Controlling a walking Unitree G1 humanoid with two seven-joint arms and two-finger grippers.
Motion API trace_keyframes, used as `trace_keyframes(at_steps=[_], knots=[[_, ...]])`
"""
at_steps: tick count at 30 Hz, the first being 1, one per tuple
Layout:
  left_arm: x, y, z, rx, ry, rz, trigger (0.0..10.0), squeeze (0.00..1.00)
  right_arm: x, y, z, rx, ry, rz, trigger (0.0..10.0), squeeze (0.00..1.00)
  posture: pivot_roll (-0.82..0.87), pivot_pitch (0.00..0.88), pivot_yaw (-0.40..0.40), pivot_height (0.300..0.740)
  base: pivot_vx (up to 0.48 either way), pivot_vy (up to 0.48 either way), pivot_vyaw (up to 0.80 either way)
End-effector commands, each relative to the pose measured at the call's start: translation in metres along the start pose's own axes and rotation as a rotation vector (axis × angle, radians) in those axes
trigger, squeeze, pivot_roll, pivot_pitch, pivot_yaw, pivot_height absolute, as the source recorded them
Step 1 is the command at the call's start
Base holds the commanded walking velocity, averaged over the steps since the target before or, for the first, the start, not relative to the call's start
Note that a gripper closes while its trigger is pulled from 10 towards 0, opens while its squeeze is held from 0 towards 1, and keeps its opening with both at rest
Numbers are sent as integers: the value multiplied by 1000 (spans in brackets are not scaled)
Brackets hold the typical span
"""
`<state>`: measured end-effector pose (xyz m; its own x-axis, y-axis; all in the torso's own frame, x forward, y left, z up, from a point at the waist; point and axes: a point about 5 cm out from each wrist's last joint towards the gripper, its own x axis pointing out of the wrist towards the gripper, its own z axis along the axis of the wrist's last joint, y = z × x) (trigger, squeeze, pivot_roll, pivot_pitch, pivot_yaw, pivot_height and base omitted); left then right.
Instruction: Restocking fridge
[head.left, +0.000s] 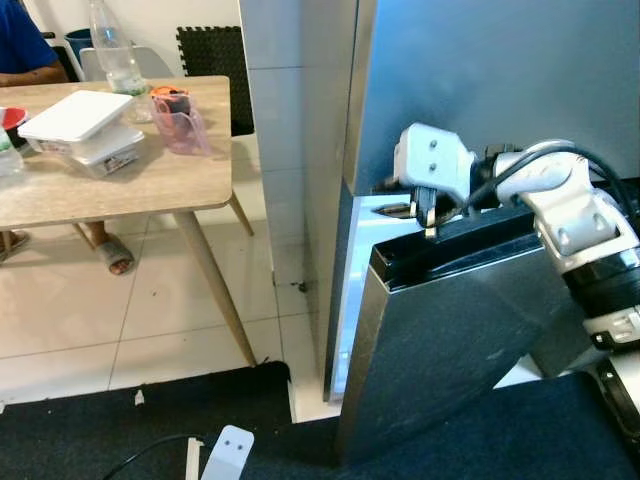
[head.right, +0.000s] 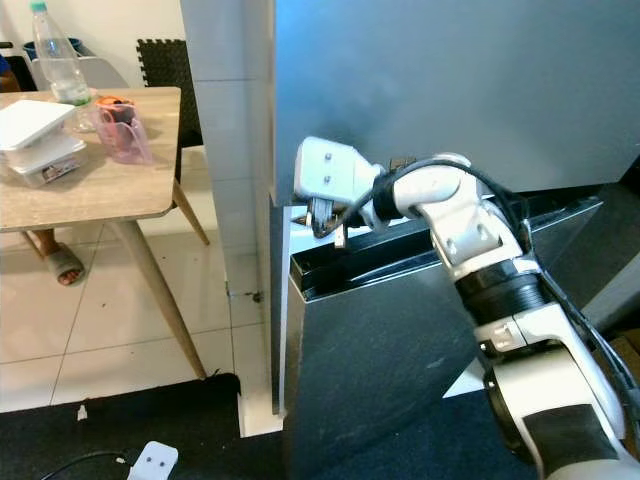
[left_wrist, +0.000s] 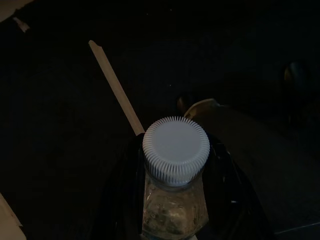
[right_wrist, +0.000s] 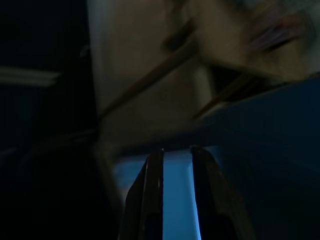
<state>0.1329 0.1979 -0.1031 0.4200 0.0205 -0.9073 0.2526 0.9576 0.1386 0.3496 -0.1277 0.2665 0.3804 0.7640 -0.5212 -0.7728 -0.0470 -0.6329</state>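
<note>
Your right end effector (head.right: 330, 225), fingers nearly together, hooked the lower fridge door (head.right: 400, 350) mid-frame; it could slip off. Your left end effector (left_wrist: 175, 200) clamped a white-capped jar (left_wrist: 175, 155).

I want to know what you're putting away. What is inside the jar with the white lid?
The jar in the left gripper holds something pale and lumpy under its white lid. The view is too dark to tell what, and the lower part is covered.
</note>
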Motion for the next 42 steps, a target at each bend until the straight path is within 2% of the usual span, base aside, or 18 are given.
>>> trace_keyframes(at_steps=[1, 3, 4, 7, 12, 16, 18, 21, 23, 24, 25, 26, 28, 29, 34, 37, 41, 42], knots=[[-2, -3, -17, 5, 63, -21, 10000, 0, 0, 15, -9, -23, 80, 117, 392, 0, -50, 0, -56, 740, 0, 0, 0], [-2, -3, -17, 6, 63, -21, 10000, 0, 0, 19, -14, -18, 115, 142, 392, 0, -50, 0, -56, 740, 0, 0, 0], [-2, -3, -17, 6, 63, -21, 10000, 0, -4, 26, -20, 8, 147, 194, 10000, 0, -50, 0, -55, 740, 0, 0, 0], [-2, -3, -17, 7, 63, -21, 10000, 0, -13, 35, -30, 62, 199, 266, 10000, 0, -50, 0, -55, 740, 0, 0, 0], [-2, -3, -18, 9, 65, -20, 10000, 0, -36, 28, -44, 90, 297, 241, 10000, 0, -50, 0, -56, 740, 0, 0, 0], [-2, -2, -18, 10, 65, -20, 10000, 0, -42, 27, -46, 91, 314, 235, 10000, 0, -49, 0, -56, 740, 0, 0, 0], [-3, -2, -18, 13, 66, -20, 10000, 0, -57, 18, -46, 94, 360, 153, 10000, 0, -53, 0, -53, 740, 0, 0, 0], [-3, -1, -18, 15, 66, -20, 10000, 0, -59, 10, -39, 73, 314, 93, 10000, 0, -53, 0, -53, 740, 0, 0, 0], [-2, -1, -17, 16, 65, -20, 10000, 0, -54, 4, -21, 41, 170, 50, 10000, 0, -51, 0, -49, 740, 0, 0, 0], [-2, -1, -17, 16, 65, -20, 10000, 0, -54, 4, -21, 41, 170, 50, 10000, 0, -51, 0, -49, 740, 0, 0, 0], [-2, -1, -17, 14, 65, -20, 10000, 0, -49, 0, 6, 13, -44, 34, 10000, 0, -50, 0, -48, 740, 0, 0, 0], [-2, -1, -17, 14, 65, -20, 10000, 0, -49, 0, 6, 13, -44, 34, 10000, 0, -50, 0, -48, 740, 0, 0, 0], [-2, -1, -17, 12, 64, -19, 10000, 0, -47, 0, 30, -1, -244, 31, 10000, 0, -49, 0, -47, 740, 0, 0, 0], [-2, -1, -17, 12, 64, -19, 10000, 0, -47, 0, 30, -1, -244, 31, 10000, 0, -49, 0, -47, 740, 0, 0, 0], [-2, -1, -17, 8, 64, -13, 10000, 0, -43, -8, 44, 28, -406, -78, 10000, 0, -49, 0, -46, 740, 0, 0, 0], [-3, -1, -18, 2, 68, -7, 10000, 0, -44, -15, 47, 84, -506, -190, 10000, 0, -49, 0, -46, 740, 0, 0, 0], [-3, 0, -20, 1, 72, -5, 10000, 0, -62, -17, 55, 165, -731, -220, 10000, 0, -48, 0, -42, 740, 0, 0, 0], [-3, 1, -21, 0, 73, -3, 10000, 0, -69, -11, 59, 176, -823, -187, 10000, 0, -46, 0, -41, 740, 0, 0, 0]])
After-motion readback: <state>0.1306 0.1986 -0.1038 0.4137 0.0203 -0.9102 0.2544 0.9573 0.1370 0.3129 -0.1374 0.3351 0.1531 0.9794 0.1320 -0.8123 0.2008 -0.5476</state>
